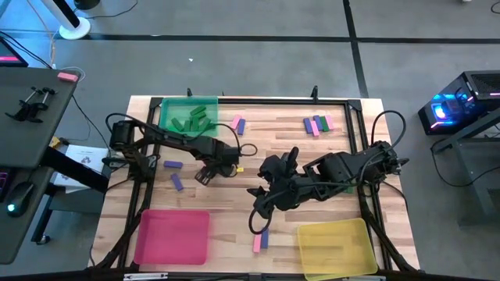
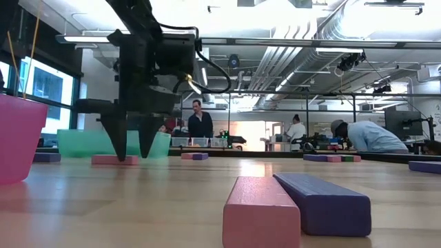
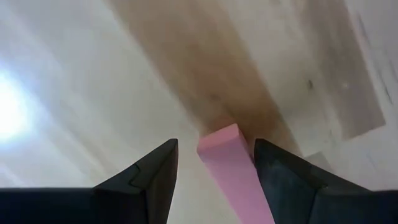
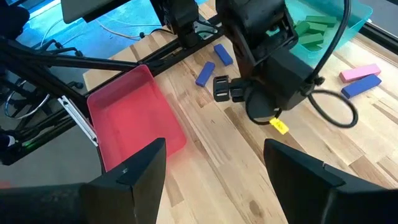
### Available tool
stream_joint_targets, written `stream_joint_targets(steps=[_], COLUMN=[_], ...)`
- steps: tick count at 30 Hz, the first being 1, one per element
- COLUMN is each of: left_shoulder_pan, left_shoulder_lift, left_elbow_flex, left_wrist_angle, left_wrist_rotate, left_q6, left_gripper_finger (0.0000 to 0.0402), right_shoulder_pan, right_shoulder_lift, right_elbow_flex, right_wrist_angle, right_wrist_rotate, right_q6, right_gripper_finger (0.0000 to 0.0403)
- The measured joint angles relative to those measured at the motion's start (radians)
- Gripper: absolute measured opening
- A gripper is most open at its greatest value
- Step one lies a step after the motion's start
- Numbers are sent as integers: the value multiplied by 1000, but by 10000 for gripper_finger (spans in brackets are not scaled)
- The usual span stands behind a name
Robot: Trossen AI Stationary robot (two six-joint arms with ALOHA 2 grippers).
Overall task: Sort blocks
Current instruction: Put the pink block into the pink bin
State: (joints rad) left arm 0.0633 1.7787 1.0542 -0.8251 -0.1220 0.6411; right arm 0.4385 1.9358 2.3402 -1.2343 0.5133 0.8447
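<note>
left jaws (image 3: 214, 163): open, straddling pink block (image 3: 231, 168) on table (image 3: 93, 74), nothing gripped yet
right jaws (image 4: 214, 163): partly open, empty, hovering off to the side
handling: likely light, rigid, smooth; pinch long flat sides at mid-length

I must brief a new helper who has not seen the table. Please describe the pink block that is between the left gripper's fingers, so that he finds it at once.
Start at the green tray at the table's far left. Just in front of it the left gripper reaches down to the wood, fingers open. The pink block lies between them, alone, whereas the other pink blocks lie beside purple ones.
</note>
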Motion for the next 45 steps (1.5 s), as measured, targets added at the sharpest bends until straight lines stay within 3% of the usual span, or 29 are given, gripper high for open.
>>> stream_joint_targets(steps=[10, 20, 23, 26, 29, 34, 39, 45], left_shoulder_pan=[78, 88, 82, 76, 72, 70, 26, -204], left_shoulder_lift=[-34, -39, -38, -50, -85, -295, -580, -838], left_elbow_flex=[-20, -135, -139, -130, -114, -73, -52, -53], left_wrist_angle=[-42, 36, 46, 31, -4, 1, 54, 157], left_wrist_rotate=[137, 157, 143, 143, 174, 230, 274, 194], left_q6=[-148, -254, -321, -344, -384, -447, -663, -952], left_gripper_finger=[197, 193, 148, 58, 53, 53, 53, 53], right_shoulder_pan=[0, 0, 0, 4, 22, 71, 133, 188], right_shoulder_lift=[0, 0, 0, 0, 0, 0, -9, -23], right_elbow_flex=[0, 0, 0, 0, 0, 9, 16, 16], right_wrist_angle=[-5, -7, -7, -7, -7, -18, -26, -26], right_wrist_rotate=[0, 0, 0, 0, -1, -12, 17, 194], right_q6=[0, -15, -17, -31, -62, -102, -82, -42], right_gripper_finger=[243, 243, 243, 243, 243, 243, 243, 243])
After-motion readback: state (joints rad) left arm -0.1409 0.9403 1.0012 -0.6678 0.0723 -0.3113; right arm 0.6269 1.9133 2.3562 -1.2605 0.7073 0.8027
